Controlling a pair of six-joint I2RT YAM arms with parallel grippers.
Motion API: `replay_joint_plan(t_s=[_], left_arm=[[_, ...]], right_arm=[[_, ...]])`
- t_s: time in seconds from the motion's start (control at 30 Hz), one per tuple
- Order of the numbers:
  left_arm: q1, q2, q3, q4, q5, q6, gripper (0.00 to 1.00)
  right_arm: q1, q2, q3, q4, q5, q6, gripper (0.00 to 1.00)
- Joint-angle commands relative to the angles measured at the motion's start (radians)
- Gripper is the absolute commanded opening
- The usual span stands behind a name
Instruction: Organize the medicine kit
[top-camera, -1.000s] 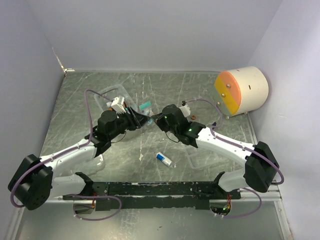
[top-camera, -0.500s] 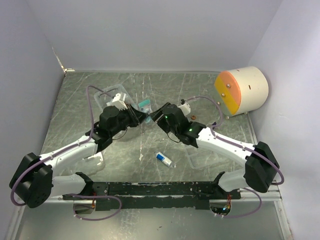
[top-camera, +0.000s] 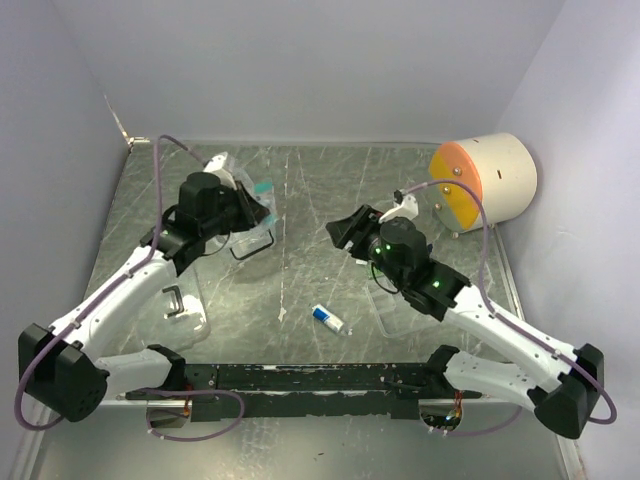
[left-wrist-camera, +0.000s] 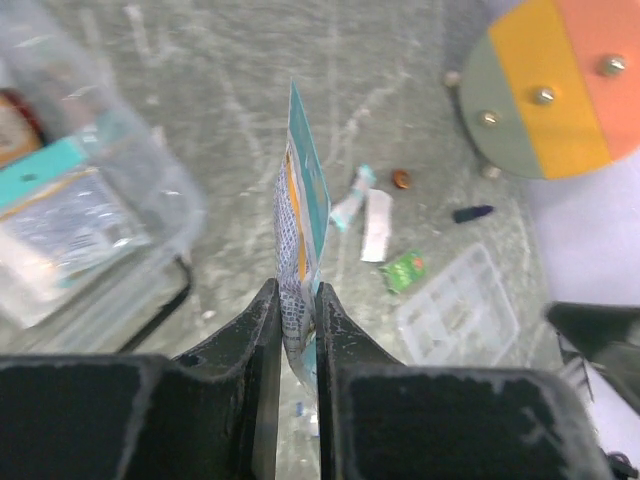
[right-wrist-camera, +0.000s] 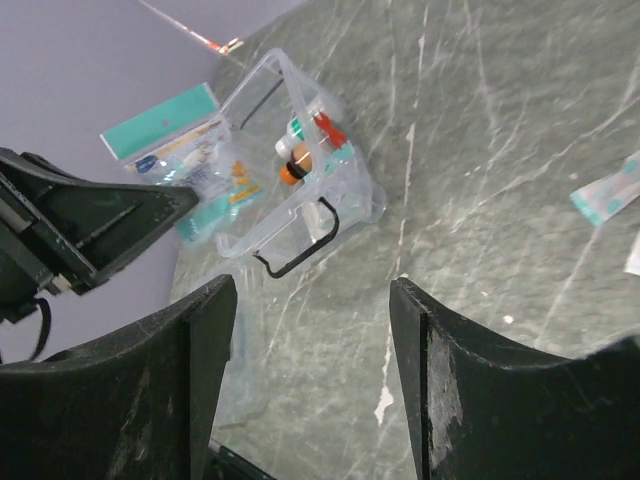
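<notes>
Top, left-wrist and right-wrist views of the bench. At far left, a clear lid (top-camera: 180, 303) with a black handle lies flat beside the left arm. Farther back, the left claw (left-wrist-camera: 296, 296) is closed on a teal, orange and white packet (left-wrist-camera: 302, 220), gripped edge-on and raised above the bench. Just beside this claw stands the clear box (right-wrist-camera: 352, 205) of the medicine kit, open at the top, at the far left of the bench. It contains packets and small bottles, and a black wire latch (right-wrist-camera: 298, 252) hangs at one wall. A small white-and-blue tube (top-camera: 327, 319) lies near centre. The right claw (right-wrist-camera: 310, 290) hangs with fingers spread, gripping nothing. A clear divided tray (left-wrist-camera: 458, 308) lies right of centre. A cream-and-orange cylinder (top-camera: 485, 180) stands at far right.
</notes>
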Motion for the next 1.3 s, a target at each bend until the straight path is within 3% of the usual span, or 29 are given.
replay_joint_plan(t_s=[0.0,0.3,0.8,1.27], left_arm=[[0.116,-0.038,0.068,-0.238,0.024,0.064,0.17],[0.271,-0.058,-0.006,-0.249,-0.066,0.022,0.17],[0.284,0.280,0.065,-0.161,0.147,0.038,0.20],[0.284,0.409,0.098,-0.061,0.309,-0.033,0.23]], right_arm=[[-0.007,-0.063,-0.020,-0.094,0.080,-0.096,0.63],[-0.006,-0.051,-0.060,-0.119,0.040,-0.022,0.63],[-0.007,-0.035,-0.032,-0.159,0.005,0.012,0.61],[-0.008,-0.047,-0.014,-0.208,0.027,0.015,0.60]])
